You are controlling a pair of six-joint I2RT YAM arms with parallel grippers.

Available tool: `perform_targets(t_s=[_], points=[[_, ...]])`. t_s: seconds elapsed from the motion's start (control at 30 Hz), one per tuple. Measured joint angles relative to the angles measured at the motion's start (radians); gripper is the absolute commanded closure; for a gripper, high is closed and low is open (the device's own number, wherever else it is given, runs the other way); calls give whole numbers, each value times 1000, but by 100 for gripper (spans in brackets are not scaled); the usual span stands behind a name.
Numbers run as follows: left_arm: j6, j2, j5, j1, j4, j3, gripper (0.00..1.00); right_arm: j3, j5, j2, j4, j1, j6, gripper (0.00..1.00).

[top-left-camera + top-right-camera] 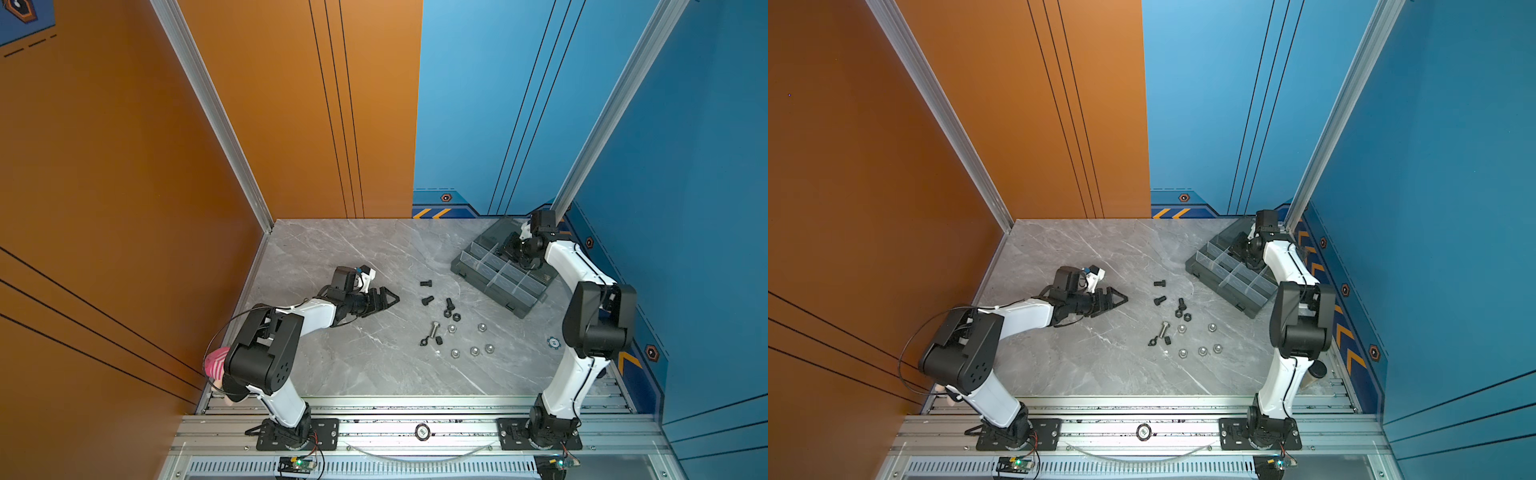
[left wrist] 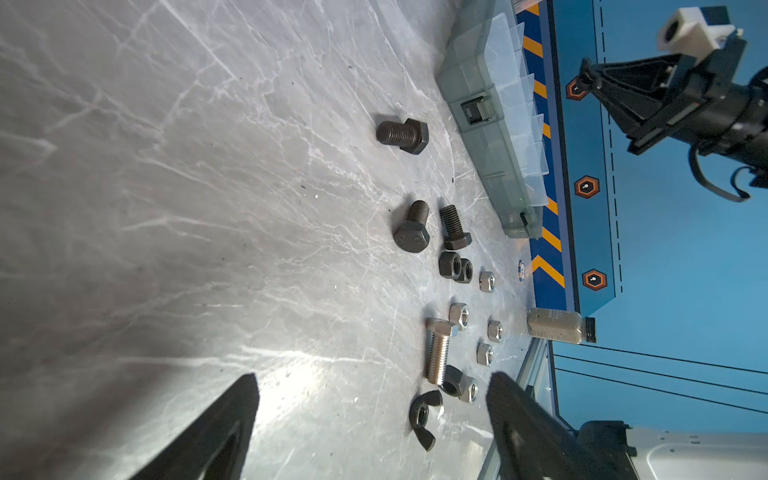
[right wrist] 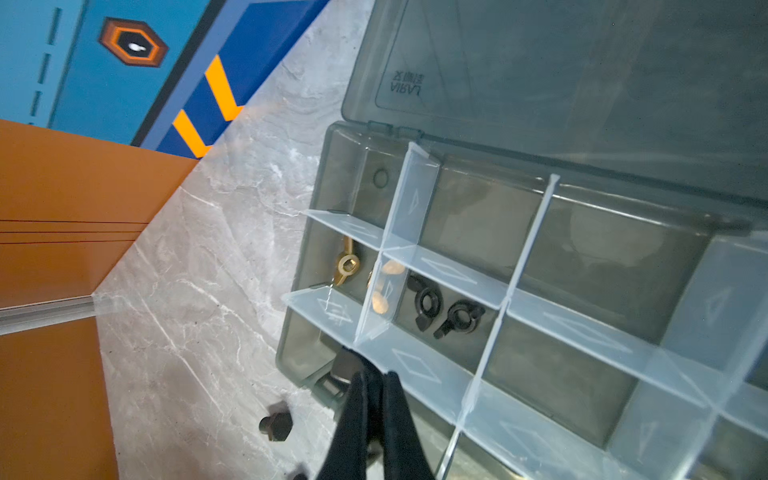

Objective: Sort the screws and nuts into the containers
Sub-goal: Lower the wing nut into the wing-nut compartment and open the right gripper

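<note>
Right gripper (image 3: 374, 374) — clenched, load unclear — hangs over the smoky-grey translucent organiser box (image 1: 521, 309) at the grey marbled table's (image 1: 332, 374) two o'clock; centre above one compartment before releasing. Left gripper (image 2: 374, 377) gapes.

Polished grey marble-look tabletop (image 1: 332, 365) glints beneath matt black bolts (image 2: 403, 135) of dark metal, one bright, shiny silver bolt (image 2: 437, 353) and gleaming silver nuts (image 2: 459, 316). The smoky translucent plastic organiser box (image 3: 303, 349), with frosted pale plastic dividers (image 3: 415, 203), holds a glossy brass wing nut (image 3: 347, 264) and dull black wing nuts (image 3: 428, 301).
</note>
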Motion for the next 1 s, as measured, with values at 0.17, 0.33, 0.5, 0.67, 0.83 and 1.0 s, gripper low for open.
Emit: perform_targets(t_s=[0.17,0.33,0.5,0.67,0.83,1.0], points=[[-8,0,0,0,0,0,11,98,19,112,-29,-1,-5,100],[-12,1,0,-2,0,9,10,121,18,172,-37,-1,-5,100],[-19,5,1,-3,0,22,9,123,19,179,-43,6,-8,100],[-26,9,0,-10,0,23,6,123,19,179,-44,6,-12,100],[-30,11,0,-17,0,23,3,123,19,179,-51,6,-25,91],[-31,11,0,-19,0,23,1,125,19,179,-59,6,-37,84]])
